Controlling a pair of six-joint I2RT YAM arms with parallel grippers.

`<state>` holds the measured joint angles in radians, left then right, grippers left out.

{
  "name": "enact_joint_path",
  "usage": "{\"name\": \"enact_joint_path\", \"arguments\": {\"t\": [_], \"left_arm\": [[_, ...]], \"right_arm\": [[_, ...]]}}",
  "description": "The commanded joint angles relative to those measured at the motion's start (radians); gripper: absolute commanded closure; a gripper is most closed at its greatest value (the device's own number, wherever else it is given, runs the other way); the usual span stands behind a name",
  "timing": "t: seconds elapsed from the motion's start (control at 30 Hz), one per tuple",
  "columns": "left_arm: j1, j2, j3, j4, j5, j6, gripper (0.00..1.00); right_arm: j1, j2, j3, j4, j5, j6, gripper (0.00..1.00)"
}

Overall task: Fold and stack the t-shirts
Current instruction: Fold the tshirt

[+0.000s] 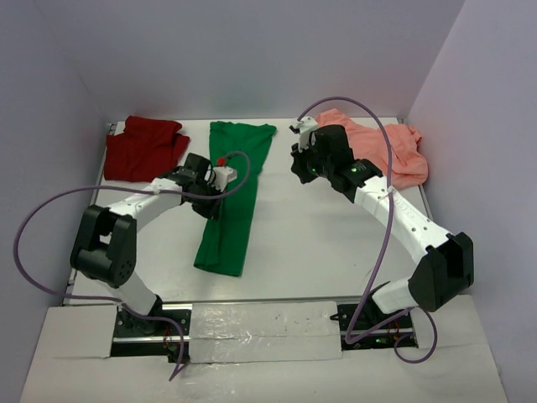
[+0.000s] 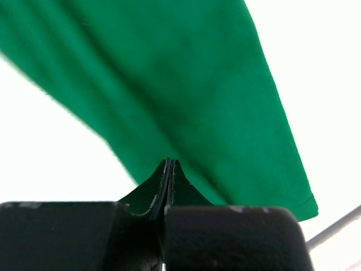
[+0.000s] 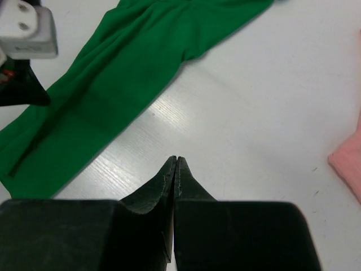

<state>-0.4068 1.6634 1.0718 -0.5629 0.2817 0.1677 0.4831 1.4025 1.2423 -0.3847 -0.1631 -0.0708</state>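
1. Left tool (image 2: 169,165) first, closest to its lens: fingers pressed together, tips over the green t-shirt (image 1: 228,243). We see no cloth pinched btwn them, tho contact w/ the fabric can't be ruled out.
2. Right tool (image 3: 176,162): also fully closed and holding nothing, over bare worktop (image 1: 327,243) btwn the green shirt and the pink t-shirt (image 1: 390,155).
3. Green shirt lies mid-worktop as a long narrow strip, running from the far edge toward the arm bases (looks folded lengthwise w/ sleeves tucked in; that's our read, not certain).
4. Red t-shirt (image 1: 143,149) sits in a loose heap at far left and the pink one is crumpled at far right. They're well apart and nothing is stacked.
5. Step in hand, we judge: folding the green shirt, approx. halfway, w/ the crosswise fold not yet done.
6. Next move, we reckon, calls for both tools to open, pinch the two corners of one short end, and carry it over onto the other end w/o dragging the strip askew. Red & pink are left after that.
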Motion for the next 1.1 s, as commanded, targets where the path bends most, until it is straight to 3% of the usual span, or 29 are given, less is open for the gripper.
{"name": "enact_joint_path", "arguments": {"t": [0.0, 0.33, 0.5, 0.53, 0.57, 0.7, 0.8, 1.07], "left_arm": [[0.016, -0.082, 0.019, 0.023, -0.073, -0.001, 1.00], [0.059, -0.117, -0.032, 0.015, -0.053, 0.016, 1.00], [0.049, -0.116, -0.009, 0.001, 0.089, 0.012, 0.99], [0.046, -0.111, -0.009, 0.003, 0.097, 0.006, 0.96], [0.040, -0.106, -0.007, 0.004, 0.102, 0.007, 0.83], [0.014, -0.094, -0.004, 0.001, 0.099, 0.000, 0.56], [0.002, -0.079, 0.008, -0.032, 0.089, 0.001, 0.51], [-0.032, -0.027, -0.007, -0.042, 0.005, -0.014, 0.52]], "right_arm": [[-0.011, -0.031, 0.005, 0.000, -0.013, 0.008, 1.00], [-0.015, -0.046, -0.001, 0.000, -0.013, 0.005, 1.00], [-0.015, -0.023, 0.014, -0.013, -0.027, 0.009, 1.00], [-0.015, -0.023, 0.014, -0.013, -0.027, 0.008, 1.00], [-0.017, -0.023, 0.014, -0.011, -0.027, 0.008, 1.00], [-0.015, -0.019, 0.013, -0.019, -0.030, 0.003, 0.94], [-0.017, -0.013, 0.016, -0.025, -0.030, 0.002, 0.92], [-0.015, -0.013, 0.023, -0.028, -0.036, 0.002, 0.92]]}}
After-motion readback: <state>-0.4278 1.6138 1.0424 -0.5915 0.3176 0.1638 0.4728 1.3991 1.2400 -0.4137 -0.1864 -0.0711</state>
